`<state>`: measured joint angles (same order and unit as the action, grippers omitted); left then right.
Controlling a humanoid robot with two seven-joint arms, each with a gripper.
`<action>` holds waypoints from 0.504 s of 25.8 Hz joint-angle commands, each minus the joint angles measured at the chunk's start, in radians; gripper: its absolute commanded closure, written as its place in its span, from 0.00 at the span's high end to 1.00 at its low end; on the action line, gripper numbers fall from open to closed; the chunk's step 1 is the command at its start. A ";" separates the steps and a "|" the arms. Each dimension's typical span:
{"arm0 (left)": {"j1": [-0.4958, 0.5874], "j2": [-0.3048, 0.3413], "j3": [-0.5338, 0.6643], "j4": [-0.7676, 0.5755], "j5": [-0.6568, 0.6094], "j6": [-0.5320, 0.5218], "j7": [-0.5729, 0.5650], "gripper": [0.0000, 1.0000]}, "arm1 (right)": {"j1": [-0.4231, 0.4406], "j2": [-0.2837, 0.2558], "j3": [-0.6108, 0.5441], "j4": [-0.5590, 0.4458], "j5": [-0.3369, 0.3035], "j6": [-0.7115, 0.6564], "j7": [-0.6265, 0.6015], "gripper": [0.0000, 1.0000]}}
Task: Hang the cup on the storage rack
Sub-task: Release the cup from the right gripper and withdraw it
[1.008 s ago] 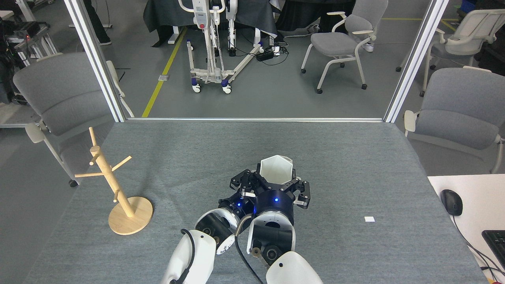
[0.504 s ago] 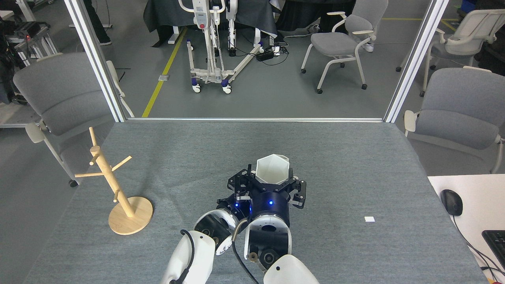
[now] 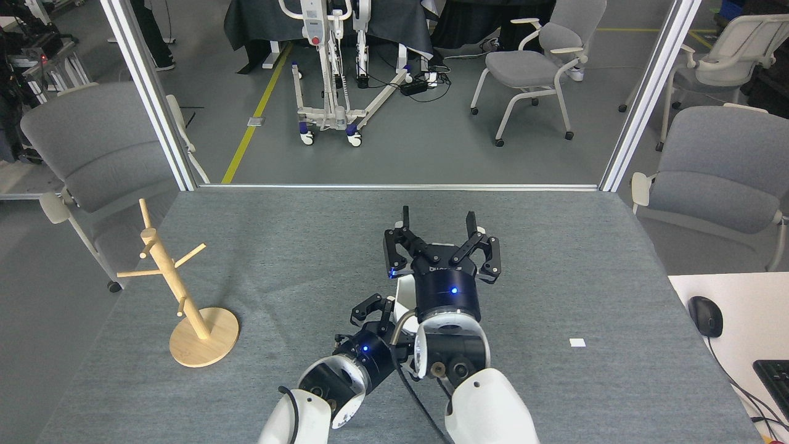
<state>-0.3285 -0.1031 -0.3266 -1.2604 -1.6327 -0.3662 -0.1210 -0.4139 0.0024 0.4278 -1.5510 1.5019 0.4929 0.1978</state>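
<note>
Only a white sliver of the cup (image 3: 404,295) shows, just left of my right wrist, which hides the rest. My left gripper (image 3: 387,310) sits low at the table's centre with its dark fingers (image 3: 365,306) closed against that cup. My right gripper (image 3: 437,225) is higher and farther back, open, with nothing between its two spread fingers. The storage rack (image 3: 167,279), a light wooden pole with angled pegs on a round base (image 3: 212,340), stands upright at the table's left side, well apart from both grippers.
The grey felt table (image 3: 555,259) ends at a metal frame at the back. A small white tag (image 3: 577,342) lies at the right. A white desk with a mouse (image 3: 705,316) adjoins the right edge. Grey chairs (image 3: 92,148) flank the table.
My right gripper has let go of the cup, opened and moved up and back. The cup has gone down and left with my left gripper, now mostly hidden behind the right wrist.
</note>
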 commanded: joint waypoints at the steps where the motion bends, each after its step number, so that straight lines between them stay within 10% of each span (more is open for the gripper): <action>1: 0.121 0.074 0.014 -0.132 -0.003 0.036 0.001 0.00 | 0.015 -0.019 -0.299 0.005 -0.009 -0.336 -0.014 0.99; 5: 0.276 0.131 0.118 -0.286 -0.003 0.040 0.009 0.00 | 0.101 -0.048 -0.534 0.045 -0.006 -0.612 -0.015 0.99; 13: 0.485 0.186 0.360 -0.416 -0.001 0.032 0.021 0.00 | 0.296 -0.078 -0.655 0.043 0.001 -0.700 -0.193 0.99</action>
<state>0.0900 0.0634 -0.0511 -1.6424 -1.6351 -0.3312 -0.1080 -0.1857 -0.0703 -0.1927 -1.5062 1.5006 -0.1615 0.0598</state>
